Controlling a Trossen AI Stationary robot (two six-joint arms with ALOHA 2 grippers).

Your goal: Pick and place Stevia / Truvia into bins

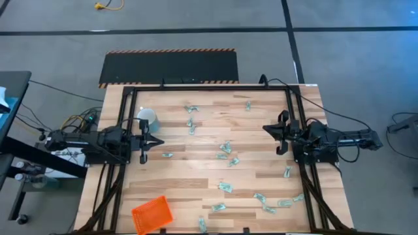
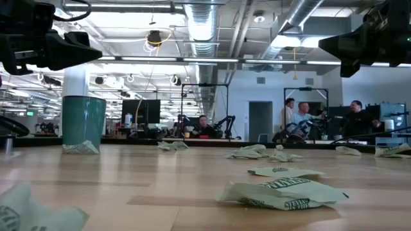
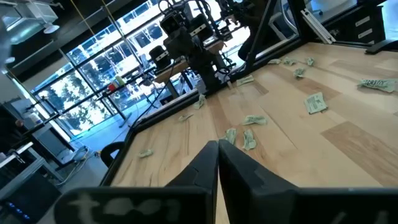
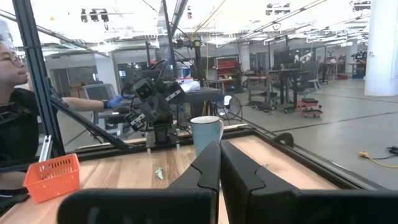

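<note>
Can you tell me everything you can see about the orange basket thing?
The orange tray is a small, shallow, rectangular bin that looks like plastic, with mesh-like walls full of tiny holes. It sits flat on the wooden table near the corner at the bottom left of the view from above, turned a little askew to the table's edge. It looks empty. No packet lies against it, and neither tool is near it. The right wrist view also shows it.
</note>
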